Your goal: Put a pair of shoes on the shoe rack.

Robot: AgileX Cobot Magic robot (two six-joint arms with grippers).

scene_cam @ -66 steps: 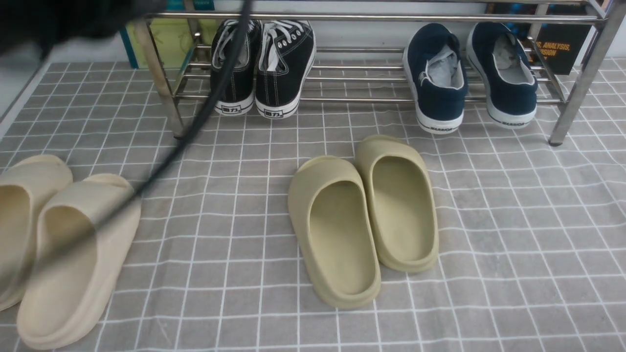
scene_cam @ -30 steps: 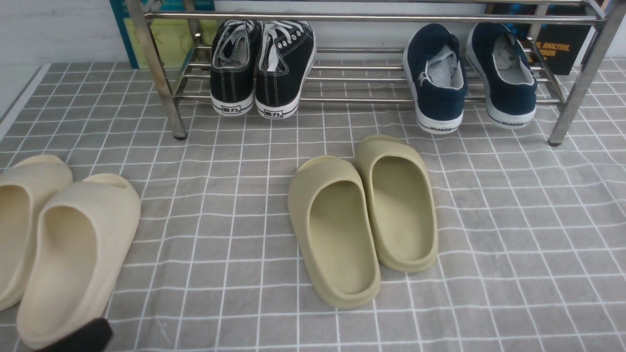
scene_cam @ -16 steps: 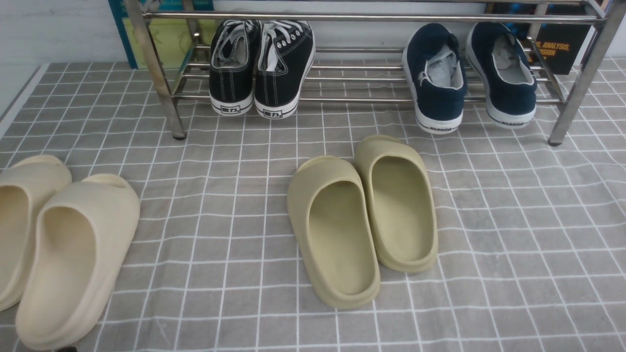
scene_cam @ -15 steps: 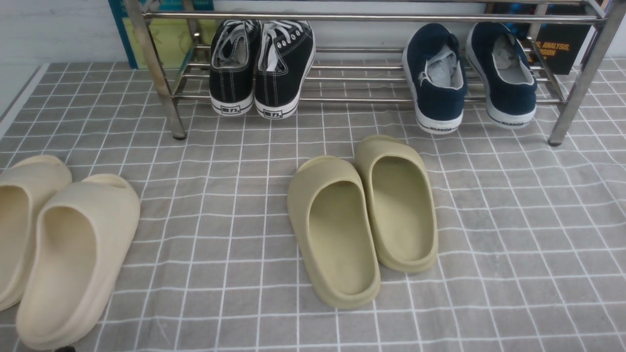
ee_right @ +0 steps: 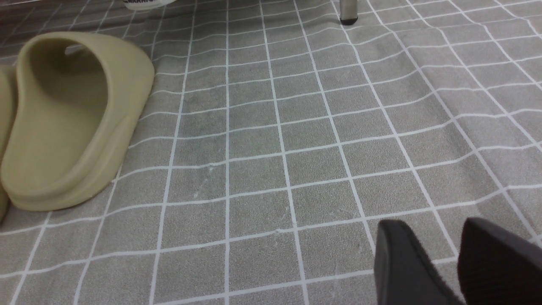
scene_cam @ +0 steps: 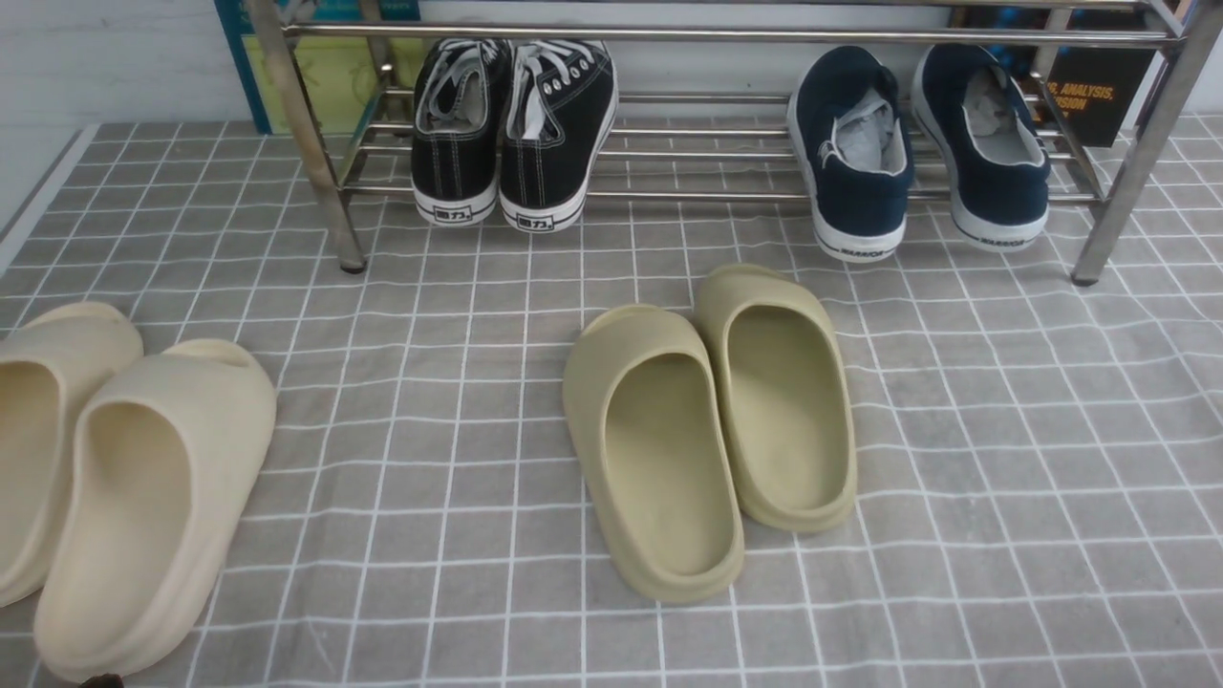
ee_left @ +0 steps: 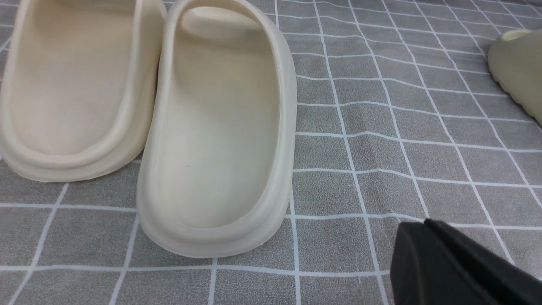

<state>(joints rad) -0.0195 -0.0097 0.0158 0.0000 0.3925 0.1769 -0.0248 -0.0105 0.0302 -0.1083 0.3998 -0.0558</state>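
The pair of shoes, two black canvas sneakers (scene_cam: 454,134) (scene_cam: 556,129) with white laces, stands side by side on the lower bars of the chrome shoe rack (scene_cam: 726,36), heels toward me, near its left end. Neither gripper touches them. In the left wrist view my left gripper (ee_left: 425,223) is shut with nothing in it and hovers over the grey checked cloth beside the cream slides. The right wrist view shows my right gripper (ee_right: 436,226) open and empty above bare cloth.
Two navy slip-ons (scene_cam: 850,153) (scene_cam: 984,143) sit on the rack's right half. A pair of olive slides (scene_cam: 707,430) (ee_right: 72,118) lies mid-floor and cream slides (scene_cam: 143,497) (ee_left: 220,127) lie at front left. A rack leg (ee_right: 348,10) stands ahead of the right gripper.
The left arm and its cable, which crossed the rack's left side earlier, have dropped out of the front view past the lower left corner. All the shoes stay where they were.
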